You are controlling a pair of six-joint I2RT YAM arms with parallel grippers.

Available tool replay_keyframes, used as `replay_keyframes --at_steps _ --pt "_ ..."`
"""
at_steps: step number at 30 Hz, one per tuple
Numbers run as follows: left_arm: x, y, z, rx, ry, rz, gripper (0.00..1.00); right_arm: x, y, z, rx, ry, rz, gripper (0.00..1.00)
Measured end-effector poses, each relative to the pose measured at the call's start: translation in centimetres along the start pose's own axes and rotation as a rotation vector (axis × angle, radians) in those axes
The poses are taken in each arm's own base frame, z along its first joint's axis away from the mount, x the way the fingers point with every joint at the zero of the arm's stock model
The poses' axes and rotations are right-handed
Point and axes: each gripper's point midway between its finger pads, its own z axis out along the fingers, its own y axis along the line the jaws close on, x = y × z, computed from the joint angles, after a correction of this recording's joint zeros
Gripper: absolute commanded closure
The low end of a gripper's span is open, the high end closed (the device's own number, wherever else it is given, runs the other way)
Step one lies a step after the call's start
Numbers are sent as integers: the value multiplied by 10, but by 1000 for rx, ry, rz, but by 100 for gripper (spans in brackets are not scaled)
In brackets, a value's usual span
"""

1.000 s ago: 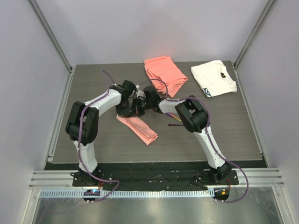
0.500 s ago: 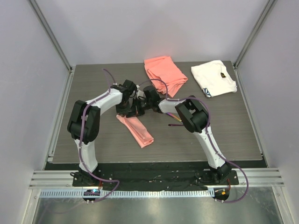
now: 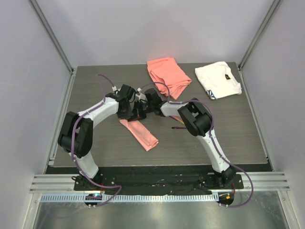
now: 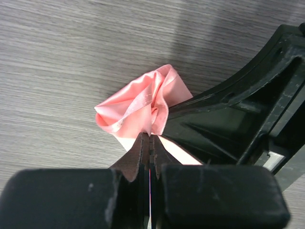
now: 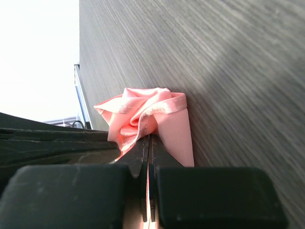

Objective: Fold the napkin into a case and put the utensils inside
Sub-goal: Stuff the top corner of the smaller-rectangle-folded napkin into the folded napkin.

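Pinching glossy, crumpled pale-pink napkin (image 4: 138, 98): left hand (image 4: 148, 139) and right hand (image 5: 147, 141), both clamped on it.

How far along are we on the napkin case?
Done: the napkin is folded into a narrow strip. In hand: left gripper and right gripper both pinch its bunched far end. To do: finish the fold and load the utensils, lying apart from it.
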Motion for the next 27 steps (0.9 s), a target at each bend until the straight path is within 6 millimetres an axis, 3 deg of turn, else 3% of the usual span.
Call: replay_keyframes --at_steps 17,22,27 --pt "1 -3 2 11 -2 -8 100 -2 14 6 -36 -16 54 99" --pt "-1 5 10 -39 -16 -4 100 -5 10 21 -69 2 49 99" --pt "2 4 13 -44 -11 1 100 -1 8 21 -71 35 26 99"
